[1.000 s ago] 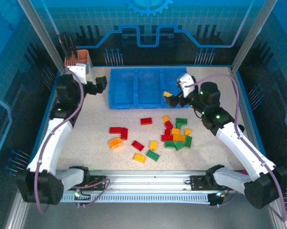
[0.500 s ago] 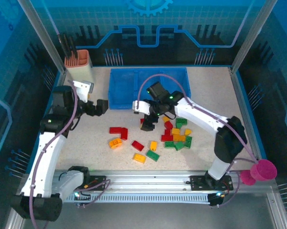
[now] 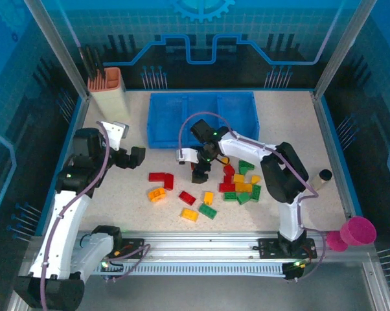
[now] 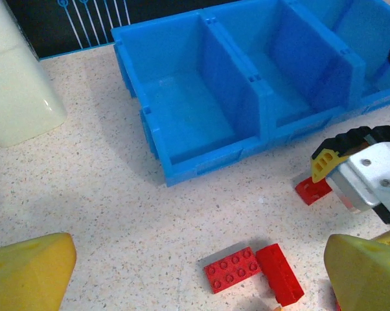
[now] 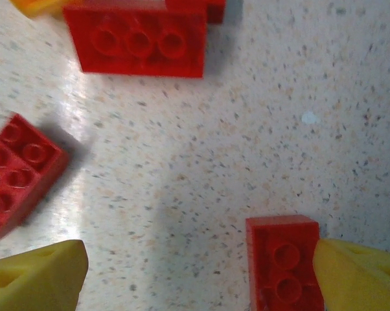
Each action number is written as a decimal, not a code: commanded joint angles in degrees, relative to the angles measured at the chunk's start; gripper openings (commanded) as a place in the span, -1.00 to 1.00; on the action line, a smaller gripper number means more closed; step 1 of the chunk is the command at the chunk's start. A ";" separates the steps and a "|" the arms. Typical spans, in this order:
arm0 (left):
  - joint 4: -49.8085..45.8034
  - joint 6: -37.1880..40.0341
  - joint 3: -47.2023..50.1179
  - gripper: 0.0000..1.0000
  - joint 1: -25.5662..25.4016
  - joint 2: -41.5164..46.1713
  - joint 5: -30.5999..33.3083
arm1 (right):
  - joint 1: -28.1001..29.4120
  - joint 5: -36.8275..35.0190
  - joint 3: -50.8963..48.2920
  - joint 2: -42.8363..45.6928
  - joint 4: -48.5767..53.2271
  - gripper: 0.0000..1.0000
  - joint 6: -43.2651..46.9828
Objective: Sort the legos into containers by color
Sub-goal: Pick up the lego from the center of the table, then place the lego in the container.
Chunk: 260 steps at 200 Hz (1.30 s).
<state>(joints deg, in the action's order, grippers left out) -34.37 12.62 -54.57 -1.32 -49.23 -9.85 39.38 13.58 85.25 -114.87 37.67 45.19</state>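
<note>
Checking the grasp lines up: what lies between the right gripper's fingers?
Right wrist view: one red lego lies between the right gripper's open fingers, close beside one fingertip; the rest of the gap is bare tabletop.

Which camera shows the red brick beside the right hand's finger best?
Right wrist: the red brick sits close up, studs clear, beside a finger. Left wrist shows one end poking from under the right hand. From the top, that hand largely hides it.

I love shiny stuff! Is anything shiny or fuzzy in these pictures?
Right wrist view: a bright shiny streak on the table beside a red brick, and the right gripper's fingertips look fuzzy. Left wrist view: the blue tray is sharp, the left gripper's fingertips fuzzy.
</note>
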 commanded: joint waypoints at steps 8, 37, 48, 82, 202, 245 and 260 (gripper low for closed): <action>-0.85 1.87 -0.11 0.99 -0.35 -1.10 1.32 | -1.39 -2.87 2.46 -3.69 -3.72 0.81 1.83; -1.25 2.14 -0.34 0.99 -0.35 -2.74 1.41 | -2.67 -2.87 2.25 -5.35 -5.06 0.77 1.04; -1.27 2.47 -0.45 0.99 -0.35 -3.26 1.49 | -2.89 -2.92 1.80 -5.54 -5.19 0.72 1.15; -0.25 2.89 0.05 0.99 -0.44 -3.94 1.91 | -2.74 -3.83 0.08 -5.42 -4.17 0.36 2.51; 9.06 -1.36 4.33 0.99 -0.96 2.16 7.32 | -3.38 -6.82 -2.49 6.89 2.82 -0.48 -8.87; 7.32 -1.04 2.47 0.99 -1.05 0.39 -0.36 | -8.42 -9.54 7.07 8.90 3.80 -0.44 -22.07; 7.43 -1.64 1.93 0.99 -1.13 -0.44 3.63 | -9.80 -11.74 11.18 6.60 3.70 -0.44 -25.61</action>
<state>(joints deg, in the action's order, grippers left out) -26.92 11.94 -51.18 -2.07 -48.73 -6.09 32.29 4.93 90.35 -106.87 39.42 29.17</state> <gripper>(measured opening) 0.994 0.321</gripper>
